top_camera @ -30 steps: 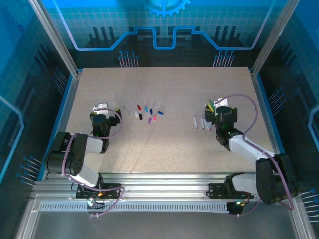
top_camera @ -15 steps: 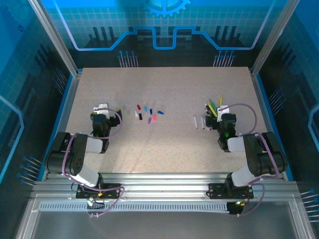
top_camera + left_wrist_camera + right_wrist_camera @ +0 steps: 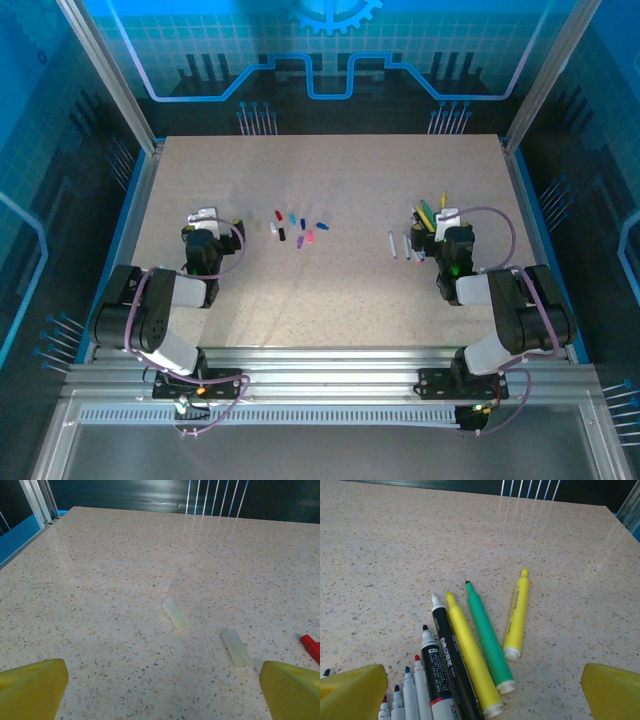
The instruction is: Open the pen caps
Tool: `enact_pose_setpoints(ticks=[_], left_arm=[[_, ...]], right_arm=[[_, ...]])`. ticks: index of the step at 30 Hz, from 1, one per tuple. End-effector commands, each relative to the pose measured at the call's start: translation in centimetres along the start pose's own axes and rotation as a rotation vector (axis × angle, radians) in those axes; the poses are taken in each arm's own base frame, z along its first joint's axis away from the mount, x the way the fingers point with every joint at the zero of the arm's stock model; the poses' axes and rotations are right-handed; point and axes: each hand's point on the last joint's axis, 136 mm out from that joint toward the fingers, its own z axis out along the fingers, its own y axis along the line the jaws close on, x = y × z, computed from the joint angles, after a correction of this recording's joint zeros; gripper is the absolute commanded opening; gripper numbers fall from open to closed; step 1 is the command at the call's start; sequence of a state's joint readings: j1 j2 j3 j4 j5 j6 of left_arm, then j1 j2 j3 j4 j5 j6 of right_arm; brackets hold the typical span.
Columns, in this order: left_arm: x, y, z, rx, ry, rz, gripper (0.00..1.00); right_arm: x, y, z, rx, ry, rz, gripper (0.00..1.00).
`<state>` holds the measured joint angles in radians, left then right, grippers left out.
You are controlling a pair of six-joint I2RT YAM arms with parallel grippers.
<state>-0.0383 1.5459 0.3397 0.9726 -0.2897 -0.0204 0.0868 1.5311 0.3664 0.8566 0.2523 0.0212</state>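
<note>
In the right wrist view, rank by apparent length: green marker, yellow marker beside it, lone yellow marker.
Largest: green marker and yellow marker beside it, too alike to rank, the yellow being nearer.
Smallest: lone yellow marker.

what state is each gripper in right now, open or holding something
left gripper: open, holding nothing
right gripper: open, holding nothing

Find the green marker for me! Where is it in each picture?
Top external: green marker, on the right side of the table.
Right wrist: green marker, middle of the picture.
Left wrist: this camera faces two pale caps.
Shared landmark: the lone yellow marker, just right of it in both.
</note>
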Motion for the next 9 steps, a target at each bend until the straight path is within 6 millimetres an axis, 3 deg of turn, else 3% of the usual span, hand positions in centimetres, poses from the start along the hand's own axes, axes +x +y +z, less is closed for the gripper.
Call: enact_pose_setpoints(ticks=[1,4,9], left_arm=[[-0.6,-0.4,0.4,0.015,-0.011,-0.003,0.99],[-0.6,-0.4,0.4,0.016,-0.011,-0.003,0.99],[-0.6,-0.5,0.4,0.017,-0.011,-0.001,0.99]], right_arm=[[-2.0,0.5,0.3,-0.033,-0.058,0.01,1.0],[-2.0,2.1,0.5,-0.148,-0.044,-0.017,1.0],[-2.0,2.1,0.4,-0.156,-0.049,-0.014,1.0]])
